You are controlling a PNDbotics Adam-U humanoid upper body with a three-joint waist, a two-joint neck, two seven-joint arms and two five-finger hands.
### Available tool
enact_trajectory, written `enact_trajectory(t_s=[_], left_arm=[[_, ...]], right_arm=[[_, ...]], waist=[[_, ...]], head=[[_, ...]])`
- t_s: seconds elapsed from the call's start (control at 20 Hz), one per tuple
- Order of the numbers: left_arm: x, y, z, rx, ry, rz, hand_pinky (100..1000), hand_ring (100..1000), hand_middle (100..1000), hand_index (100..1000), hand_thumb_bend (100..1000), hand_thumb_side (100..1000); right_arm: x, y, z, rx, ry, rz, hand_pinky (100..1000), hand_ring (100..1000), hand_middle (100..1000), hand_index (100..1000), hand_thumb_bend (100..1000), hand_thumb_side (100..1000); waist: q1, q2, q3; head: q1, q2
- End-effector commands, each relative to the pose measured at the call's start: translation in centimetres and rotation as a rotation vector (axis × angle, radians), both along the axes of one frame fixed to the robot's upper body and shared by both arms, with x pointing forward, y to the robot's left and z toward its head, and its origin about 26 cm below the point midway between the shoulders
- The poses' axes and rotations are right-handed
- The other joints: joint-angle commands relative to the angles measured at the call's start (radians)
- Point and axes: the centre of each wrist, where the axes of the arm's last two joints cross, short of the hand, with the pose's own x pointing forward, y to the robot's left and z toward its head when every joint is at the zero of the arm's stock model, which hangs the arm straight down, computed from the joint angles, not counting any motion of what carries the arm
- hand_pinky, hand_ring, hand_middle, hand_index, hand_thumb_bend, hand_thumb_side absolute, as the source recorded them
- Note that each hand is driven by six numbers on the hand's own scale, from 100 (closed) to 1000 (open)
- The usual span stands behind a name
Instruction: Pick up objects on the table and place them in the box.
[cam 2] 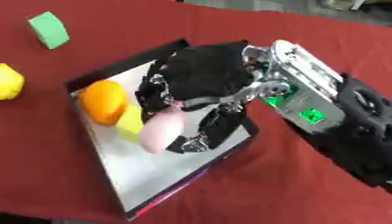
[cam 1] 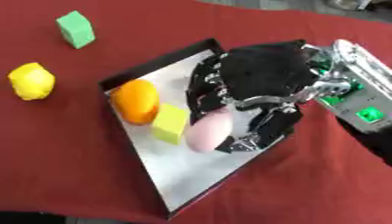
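**Holding a pink thing over the box**

We see the right hand [cam 1: 264, 83] reaching in from the right, its fingers curled round a pink rounded object [cam 1: 208, 130] just above the floor of the box [cam 1: 191, 175]. Inside the box lie an orange fruit [cam 1: 136, 100] and a yellow-green block [cam 1: 171, 124], touching. On the red table [cam 1: 69, 166] a lemon [cam 1: 31, 81] and a green cube [cam 1: 76, 29] sit well apart.
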Motion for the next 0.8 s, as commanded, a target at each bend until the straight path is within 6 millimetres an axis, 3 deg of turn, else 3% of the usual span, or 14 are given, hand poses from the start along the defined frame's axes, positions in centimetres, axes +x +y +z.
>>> enact_trajectory(t_s=[0.05, 0.4, 0.5, 0.65, 0.8], left_arm=[[-0.2, 0.0, 1.2, 0.028, -0.035, -0.001, 650, 877, 687, 743, 307, 635], [-0.2, -0.2, 1.3, 0.030, -0.038, -0.008, 650, 877, 687, 743, 307, 635], [-0.2, -0.2, 1.3, 0.030, -0.039, -0.010, 650, 877, 687, 743, 308, 635], [-0.2, -0.2, 1.3, 0.030, -0.038, -0.010, 649, 878, 687, 743, 307, 635], [-0.2, -0.2, 1.3, 0.030, -0.038, -0.011, 649, 878, 687, 743, 307, 635]], right_arm=[[0.6, 0.0, 0.3, -0.021, -0.022, -0.014, 781, 735, 628, 709, 198, 399], [1.7, 0.0, -0.6, -0.025, -0.021, -0.036, 792, 761, 667, 742, 211, 419], [1.8, 0.0, -0.7, -0.043, -0.026, -0.035, 834, 856, 786, 867, 307, 485], [1.7, -0.3, -0.4, -0.054, -0.052, -0.043, 866, 902, 834, 922, 372, 520], [1.7, -0.6, -0.3, -0.053, -0.073, -0.051, 904, 948, 884, 954, 378, 496]], waist=[[0.006, -0.025, 0.004], [0.005, -0.023, 0.009], [0.005, -0.022, 0.010], [0.006, -0.021, 0.009], [0.007, -0.020, 0.009]], head=[[0.000, 0.003], [0.001, 0.003], [0.001, 0.003], [0.003, 0.003], [0.002, 0.003]])
